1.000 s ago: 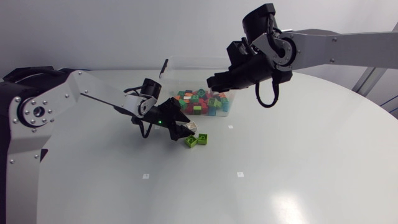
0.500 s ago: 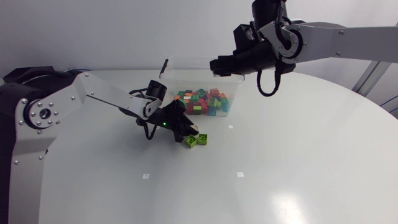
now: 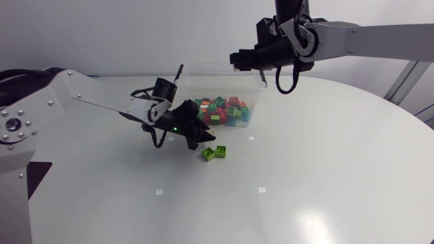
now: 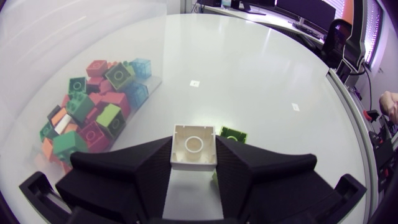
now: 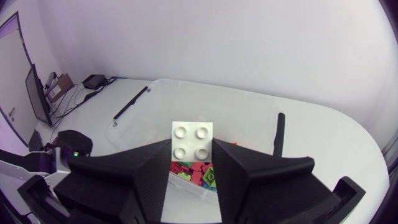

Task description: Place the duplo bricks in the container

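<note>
My left gripper (image 3: pixel 202 139) sits low over the table, just in front of the clear container (image 3: pixel 203 69), and is shut on a white brick (image 4: pixel 193 147) whose hollow underside faces the camera. Two green bricks (image 3: pixel 213 152) lie on the table right beside it; one green brick (image 4: pixel 232 133) shows just ahead of the fingers. My right gripper (image 3: pixel 237 57) hangs high above the container's front edge, shut on a white four-stud brick (image 5: pixel 193 147). Several coloured bricks (image 3: pixel 222 110) fill the container's floor.
The container's black-handled lid or flap (image 3: pixel 178 73) stands up at its left corner. Small white marks (image 3: pixel 262 190) dot the round table. The container wall (image 4: pixel 43 68) curves close beside my left gripper.
My left gripper has shut on the white brick beside the green ones. My right arm has risen and moved in, from high in front of the container to higher above its front edge.
</note>
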Robot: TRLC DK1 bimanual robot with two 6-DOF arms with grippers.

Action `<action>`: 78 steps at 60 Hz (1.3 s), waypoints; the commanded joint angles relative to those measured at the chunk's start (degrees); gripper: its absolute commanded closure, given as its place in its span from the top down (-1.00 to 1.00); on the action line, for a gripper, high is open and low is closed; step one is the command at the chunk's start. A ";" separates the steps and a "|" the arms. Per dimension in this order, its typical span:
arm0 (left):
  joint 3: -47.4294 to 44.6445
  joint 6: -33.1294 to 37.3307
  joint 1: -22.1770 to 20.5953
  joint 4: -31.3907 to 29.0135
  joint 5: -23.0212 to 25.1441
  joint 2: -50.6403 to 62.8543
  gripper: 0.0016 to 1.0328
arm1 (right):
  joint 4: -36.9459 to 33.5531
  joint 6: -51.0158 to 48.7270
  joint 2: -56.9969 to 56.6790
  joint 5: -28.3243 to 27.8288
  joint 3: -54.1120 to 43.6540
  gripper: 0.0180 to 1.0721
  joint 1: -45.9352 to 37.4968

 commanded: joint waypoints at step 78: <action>15.38 -31.22 2.04 5.82 -24.02 -6.85 -0.42 | -2.24 -1.62 -8.23 6.79 -14.81 0.66 5.15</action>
